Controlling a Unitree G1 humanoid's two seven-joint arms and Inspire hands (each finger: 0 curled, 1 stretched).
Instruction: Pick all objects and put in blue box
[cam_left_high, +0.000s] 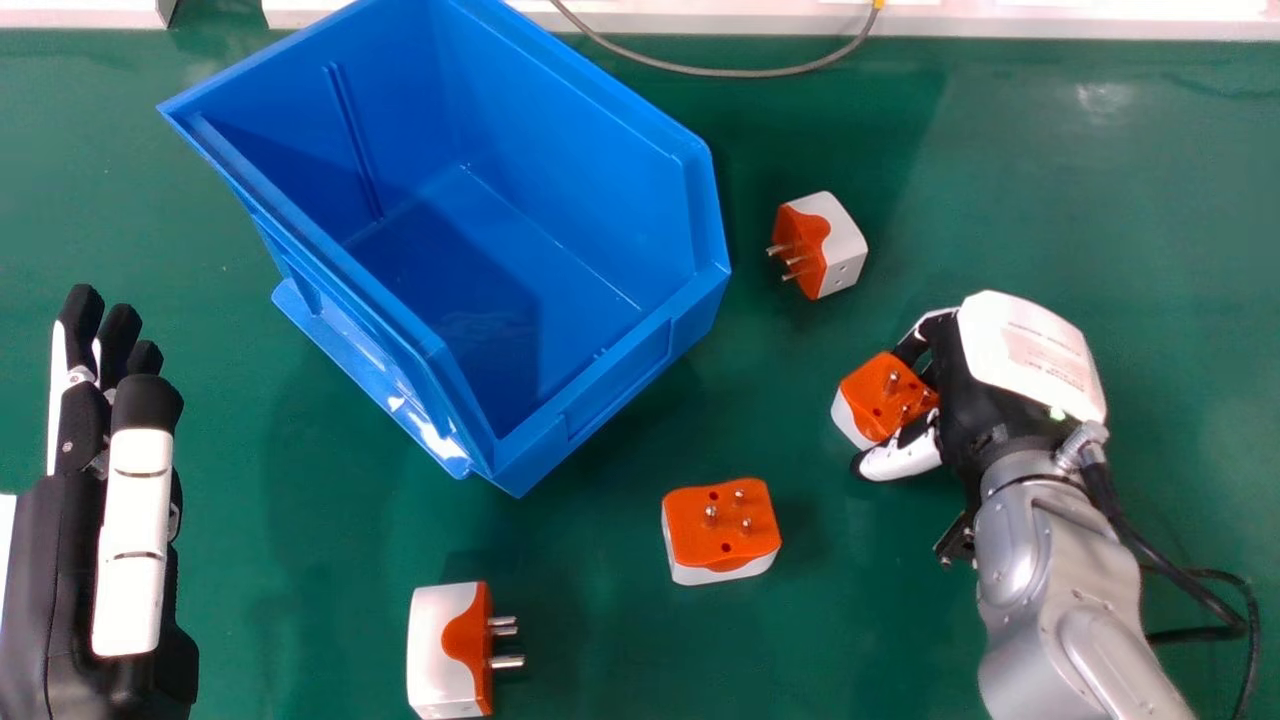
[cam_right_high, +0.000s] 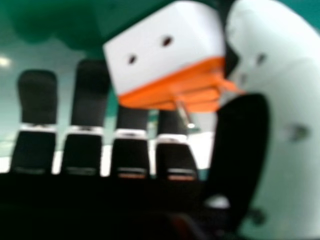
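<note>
Head view has the right hand (cam_left_high: 985, 410) with its thumb (cam_left_high: 900, 460) and fingers closed around a white and orange adapter (cam_left_high: 885, 395), which sits at the hand's 9 o'clock, orange pin face up, metal pins rising from it. In the right hand view, a bit blurred, the adapter seems pinched by the thumb; its white side bears two dark holes above an orange band, and a metal pin juts out.

Outward from that hand, a second adapter (cam_left_high: 845, 250) lies between 10 and 11 o'clock, tipped on its side, its orange face and pins toward 9. At 8 o'clock, a third adapter (cam_left_high: 720, 520) rests with its orange face up, three pins upright above a white body. Farther along the same line, a fourth adapter (cam_left_high: 440, 650) lies on its side, white casing toward 9, pins toward 3.

Well apart toward 10 o'clock stands the blue box (cam_left_high: 600, 400), open at the top, on the green table (cam_left_high: 1130, 220). Farthest out, near 9 o'clock, is the left hand (cam_left_high: 135, 540), released, its fingers straight.
</note>
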